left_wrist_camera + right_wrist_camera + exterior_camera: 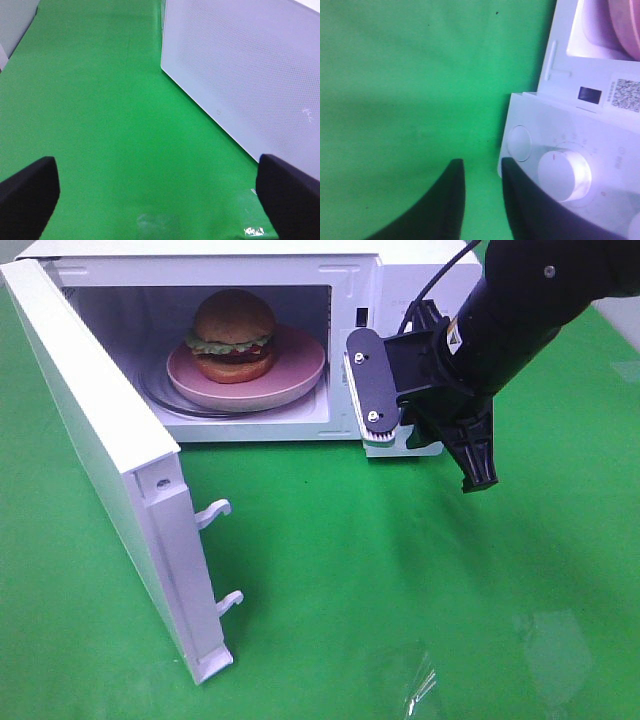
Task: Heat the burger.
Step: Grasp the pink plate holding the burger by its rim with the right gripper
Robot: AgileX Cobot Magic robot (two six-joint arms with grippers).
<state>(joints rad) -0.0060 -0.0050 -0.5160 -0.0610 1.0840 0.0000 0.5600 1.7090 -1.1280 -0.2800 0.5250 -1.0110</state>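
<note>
Microwave, burger inside; its QR sticker is illegible. Right hand, narrowly parted and empty, beside its dial; left hand wide open, empty.

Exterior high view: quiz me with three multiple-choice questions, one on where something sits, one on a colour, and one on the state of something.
1. Where is the burger?
A. On the pink plate inside the microwave
B. On top of the microwave
C. Out in front of it

2. What colour is the table covering?
A. Blue
B. Green
C. Grey

3. How is the microwave door?
A. Shut
B. Taken off
C. Swung wide open

Answers:
1 A, the burger sits on the plate in the cavity.
2 B, the surface is green all around the oven.
3 C, the door stands out to the left with its latch hooks showing.
</note>
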